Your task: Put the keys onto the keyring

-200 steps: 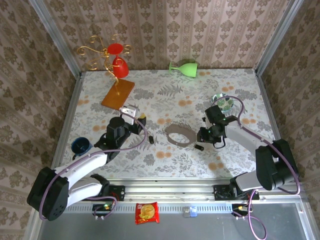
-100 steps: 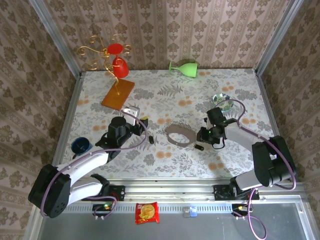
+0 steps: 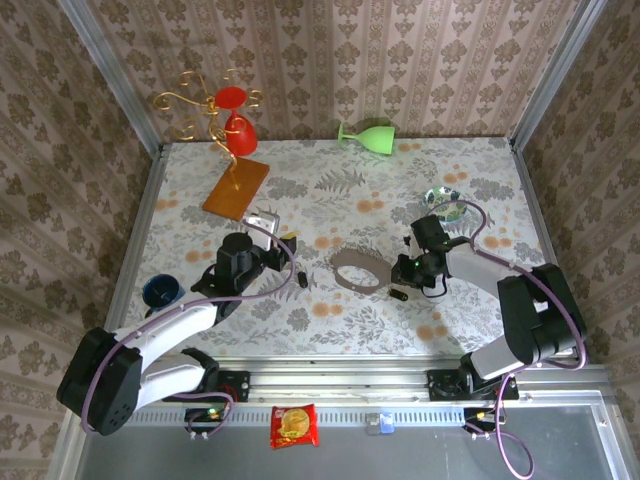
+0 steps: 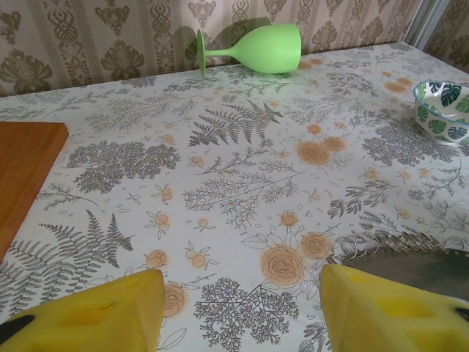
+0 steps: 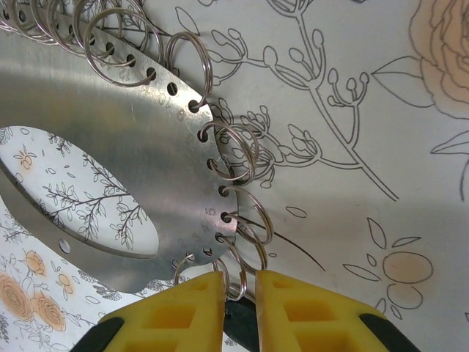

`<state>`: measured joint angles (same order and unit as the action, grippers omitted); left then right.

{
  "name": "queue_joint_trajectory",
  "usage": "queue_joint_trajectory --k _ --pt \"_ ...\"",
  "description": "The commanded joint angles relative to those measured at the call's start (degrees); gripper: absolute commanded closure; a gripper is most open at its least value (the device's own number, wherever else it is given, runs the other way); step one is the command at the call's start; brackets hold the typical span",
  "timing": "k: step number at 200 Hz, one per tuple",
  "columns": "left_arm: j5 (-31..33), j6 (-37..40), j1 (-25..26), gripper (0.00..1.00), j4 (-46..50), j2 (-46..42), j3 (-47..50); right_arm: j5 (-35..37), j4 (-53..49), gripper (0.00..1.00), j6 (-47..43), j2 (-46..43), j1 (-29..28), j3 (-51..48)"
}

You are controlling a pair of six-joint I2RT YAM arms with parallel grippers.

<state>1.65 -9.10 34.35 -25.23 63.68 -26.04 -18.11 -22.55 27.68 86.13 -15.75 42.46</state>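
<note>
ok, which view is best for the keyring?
Right wrist: the keyring sits close up, its flat metal band, punched holes and small wire loops all sharp. Top external shows the whole hoop, small, at mid-table. Left wrist catches just an edge with loops, bottom right.

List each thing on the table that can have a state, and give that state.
green goblet, lying on its side.
patterned bowl, upright.
blue cup, upright.
keyring, flat on the table.
keys, loose on the table, off the keyring.
left hand, open, holding nothing.
right hand, fingers narrowly apart at the keyring's rim; grip unclear.
</note>
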Motion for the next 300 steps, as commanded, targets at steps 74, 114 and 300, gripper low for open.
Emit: queue_joint_trajectory --k 74,114,300 --pt "-0.5 -1.0 -0.3 0.42 0.8 -0.2 -1.7 -1.3 1.6 0.78 0.5 2.9 -0.3 -0.2" --pt "-0.5 -1.0 -0.4 0.42 0.7 -0.2 -1.6 -1.8 2.9 0.79 1.1 3.1 -0.4 0.0" --pt "0.9 0.3 -0.3 0.43 2.1 -1.8 -1.0 15.3 -12.0 0.94 -9.1 4.9 -8.9 9.5"
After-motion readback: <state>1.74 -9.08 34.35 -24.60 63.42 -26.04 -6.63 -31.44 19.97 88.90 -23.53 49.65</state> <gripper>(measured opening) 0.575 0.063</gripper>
